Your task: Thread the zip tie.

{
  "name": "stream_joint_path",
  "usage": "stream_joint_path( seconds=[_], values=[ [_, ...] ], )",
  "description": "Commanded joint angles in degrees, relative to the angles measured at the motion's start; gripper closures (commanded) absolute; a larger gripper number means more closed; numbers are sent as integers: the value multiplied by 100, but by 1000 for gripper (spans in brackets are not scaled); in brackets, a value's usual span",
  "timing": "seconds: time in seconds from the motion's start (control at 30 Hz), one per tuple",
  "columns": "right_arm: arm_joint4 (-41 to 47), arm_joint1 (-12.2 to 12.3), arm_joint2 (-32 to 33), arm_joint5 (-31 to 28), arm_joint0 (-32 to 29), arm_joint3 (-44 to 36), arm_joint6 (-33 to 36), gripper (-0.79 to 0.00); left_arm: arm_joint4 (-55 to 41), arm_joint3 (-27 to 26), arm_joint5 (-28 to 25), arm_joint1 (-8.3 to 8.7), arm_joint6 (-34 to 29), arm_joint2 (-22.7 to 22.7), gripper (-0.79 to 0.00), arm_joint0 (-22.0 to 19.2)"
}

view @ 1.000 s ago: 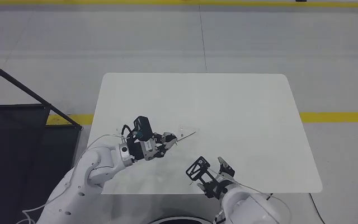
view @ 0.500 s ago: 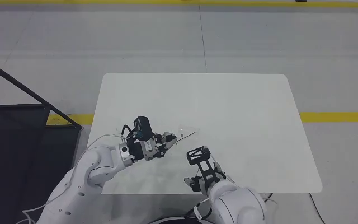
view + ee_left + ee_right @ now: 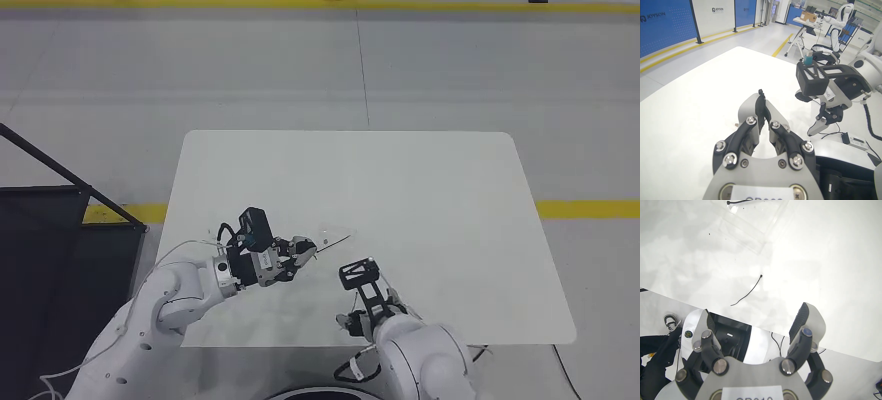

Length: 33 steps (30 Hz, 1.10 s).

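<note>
Black thin plastic zip tie (image 3: 750, 291) lies on the white table (image 3: 810, 256); the released right tool (image 3: 755, 308) should straddle it squarely, left tool (image 3: 762, 98) clenched.

The left gripper (image 3: 308, 250) is over the near left part of the table (image 3: 450, 200). The right gripper (image 3: 755, 308) hangs to its right and nearer, over the table's near edge. A zip tie (image 3: 750, 293) lies on the table just inside that edge, below the right gripper; farther in lies a plastic bag (image 3: 753, 226), with a second zip tie (image 3: 744, 201) above it, held in the left gripper's closed fingertips.
</note>
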Motion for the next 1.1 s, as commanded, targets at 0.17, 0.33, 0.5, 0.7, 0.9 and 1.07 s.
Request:
stream_joint_path(
  seconds=[0.17,0.33,0.5,0.7,0.9,1.07],
  values=[
    [359,-140,23,145,552,436,197,-582,0,0,0,0,0,0,0,0],
    [597,-310,79,-13,910,953,356,-453,0,0,0,0,0,0,0,0],
    [479,-577,91,-78,1117,1515,421,-422,0,0,0,0,0,0,0,0],
    [228,-889,122,-78,1035,1942,421,-369,0,0,0,0,0,0,0,0],
    [-230,-1181,238,-78,840,1951,421,-336,0,0,0,0,0,0,0,0],
    [-674,-1390,351,-79,569,1762,421,-308,0,0,0,0,0,0,0,0]
  ],
)
